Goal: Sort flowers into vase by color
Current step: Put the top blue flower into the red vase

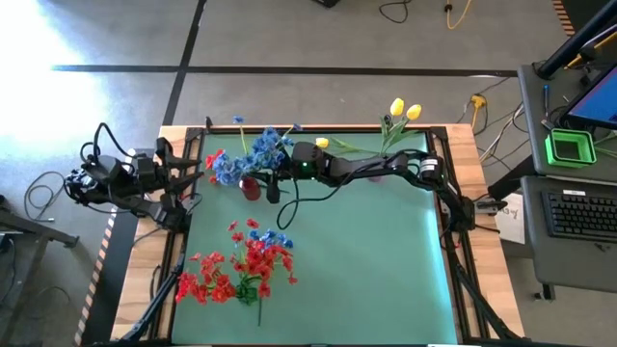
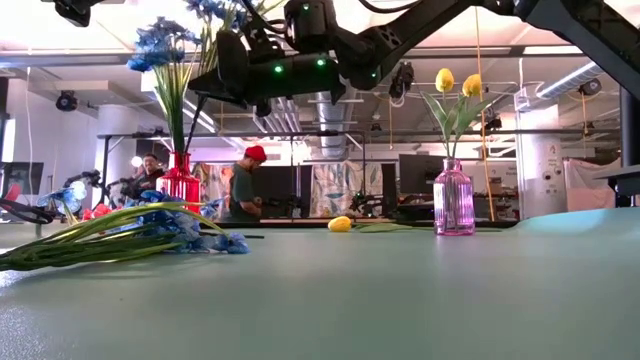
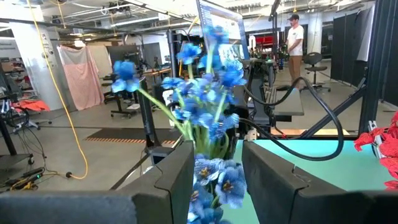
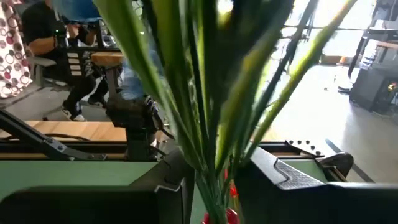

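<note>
Blue flowers (image 1: 255, 154) (image 2: 165, 40) (image 3: 205, 93) stand with their stems in a red vase (image 1: 251, 189) (image 2: 181, 180) near the table's far left. My right gripper (image 1: 273, 183) (image 4: 216, 180) reaches across from the right and is shut on their green stems just above the vase mouth (image 4: 219, 216). My left gripper (image 1: 193, 185) (image 3: 217, 180) waits open at the left edge, facing the blooms. Two yellow tulips (image 1: 405, 109) (image 2: 455, 82) stand in a pink vase (image 2: 453, 200). A third tulip (image 1: 322, 143) (image 2: 341, 224) lies on the mat. My right gripper holds the bunch of green stems (image 4: 208, 143) between its two fingers, a little above the red vase's mouth. The fingers come level from the table's right side and lie across the stems. The stems stand nearly upright with their lower ends in the vase.
A pile of red flowers (image 1: 236, 270) lies at the near left of the green mat, with a few blue ones (image 1: 275, 237) (image 2: 190, 232) on it. The mat's middle and right are bare. People sit and stand in the room beyond the table.
</note>
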Motion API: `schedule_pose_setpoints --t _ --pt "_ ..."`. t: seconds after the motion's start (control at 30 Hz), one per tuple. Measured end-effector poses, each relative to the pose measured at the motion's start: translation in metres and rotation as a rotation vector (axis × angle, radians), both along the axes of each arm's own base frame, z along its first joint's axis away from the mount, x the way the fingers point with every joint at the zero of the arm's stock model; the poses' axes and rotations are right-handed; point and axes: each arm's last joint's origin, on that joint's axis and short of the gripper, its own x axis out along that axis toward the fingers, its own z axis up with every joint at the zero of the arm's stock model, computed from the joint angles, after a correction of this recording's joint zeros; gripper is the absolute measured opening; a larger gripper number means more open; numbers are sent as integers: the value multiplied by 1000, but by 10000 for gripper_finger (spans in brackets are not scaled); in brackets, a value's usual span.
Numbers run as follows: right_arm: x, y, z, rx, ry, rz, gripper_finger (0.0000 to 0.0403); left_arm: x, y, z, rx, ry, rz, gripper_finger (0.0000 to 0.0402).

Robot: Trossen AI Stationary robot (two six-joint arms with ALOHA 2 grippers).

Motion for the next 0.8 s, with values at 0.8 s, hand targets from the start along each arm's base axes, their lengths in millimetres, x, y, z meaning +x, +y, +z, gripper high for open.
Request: schedule_pose_setpoints --t 0.8 --pt "4 -1 -14 -13 22 -2 28 0 0 0 12 3 1 123"
